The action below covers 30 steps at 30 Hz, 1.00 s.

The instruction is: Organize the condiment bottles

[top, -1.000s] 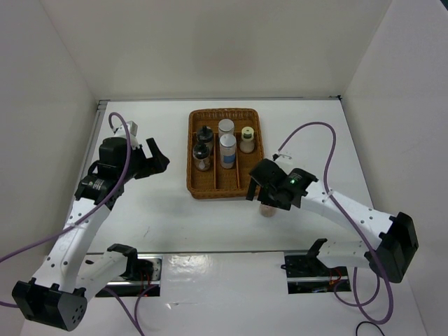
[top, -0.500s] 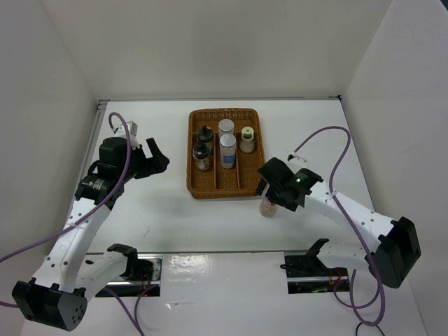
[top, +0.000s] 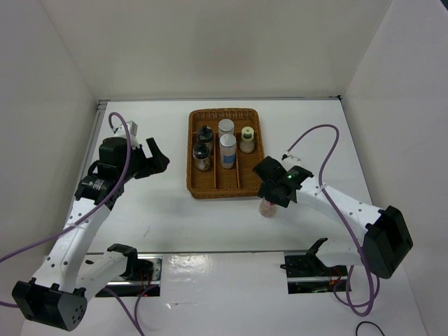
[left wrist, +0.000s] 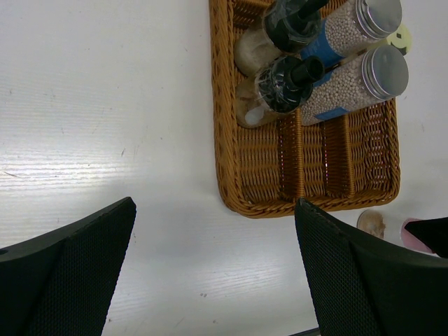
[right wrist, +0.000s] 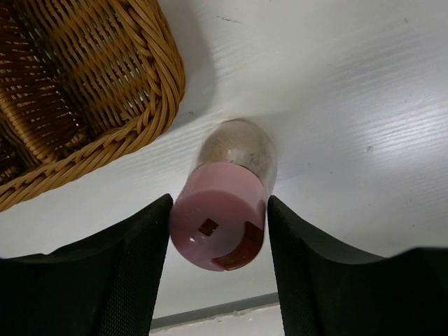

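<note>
Right wrist view: fingers of the right gripper (right wrist: 218, 224) pinch the cap of the pink-capped bottle (right wrist: 234, 150). It stands on the desk toward the near edge, just beside the wicker tray (right wrist: 105, 133). The left gripper (left wrist: 213, 231) is spread wide and empty. The grasp step is in hand; next, probably lift the bottle over the rim into the tray.

Right arm, top view. A second ago the right gripper (top: 270, 195) covers most of the pink-capped bottle (top: 267, 208), just right of centre. Half a second ago I see it swung off right, more of the bottle showing. Now it is back left, its head nearer the wicker tray (top: 190, 155) corner. The black elbow block (top: 386, 241), lower right, shifts left. The purple cable (top: 316, 130) loop, having bulged right, pulls back left.
</note>
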Each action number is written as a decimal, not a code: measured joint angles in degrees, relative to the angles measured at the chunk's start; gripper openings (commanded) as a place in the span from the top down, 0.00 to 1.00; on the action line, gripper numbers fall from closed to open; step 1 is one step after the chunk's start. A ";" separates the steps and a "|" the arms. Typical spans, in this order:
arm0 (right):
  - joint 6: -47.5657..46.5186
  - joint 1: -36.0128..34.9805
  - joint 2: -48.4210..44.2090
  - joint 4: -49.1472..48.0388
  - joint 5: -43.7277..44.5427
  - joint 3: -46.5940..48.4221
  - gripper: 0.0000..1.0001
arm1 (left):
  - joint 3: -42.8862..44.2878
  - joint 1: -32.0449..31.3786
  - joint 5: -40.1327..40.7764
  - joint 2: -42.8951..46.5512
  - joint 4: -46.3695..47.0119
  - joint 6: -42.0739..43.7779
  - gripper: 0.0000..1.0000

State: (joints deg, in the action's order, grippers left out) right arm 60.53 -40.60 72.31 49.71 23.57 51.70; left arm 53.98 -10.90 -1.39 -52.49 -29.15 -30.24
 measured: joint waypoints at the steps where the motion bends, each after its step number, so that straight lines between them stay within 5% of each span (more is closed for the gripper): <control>1: -0.11 0.00 0.00 -0.04 -0.02 0.00 0.49 | 0.00 0.00 -0.02 0.00 0.00 0.00 0.00; 14: -1.66 -0.68 -4.90 0.61 -5.25 -0.15 0.77 | 0.00 0.00 -0.02 0.26 0.02 0.00 0.00; 30: -10.58 1.07 -7.56 2.40 -12.00 19.02 0.76 | -1.03 0.00 -0.42 0.35 0.44 0.00 0.00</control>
State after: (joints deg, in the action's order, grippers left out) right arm 49.95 -39.53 64.75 52.12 11.57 70.72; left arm 52.95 -10.90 -1.80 -52.14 -28.71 -30.24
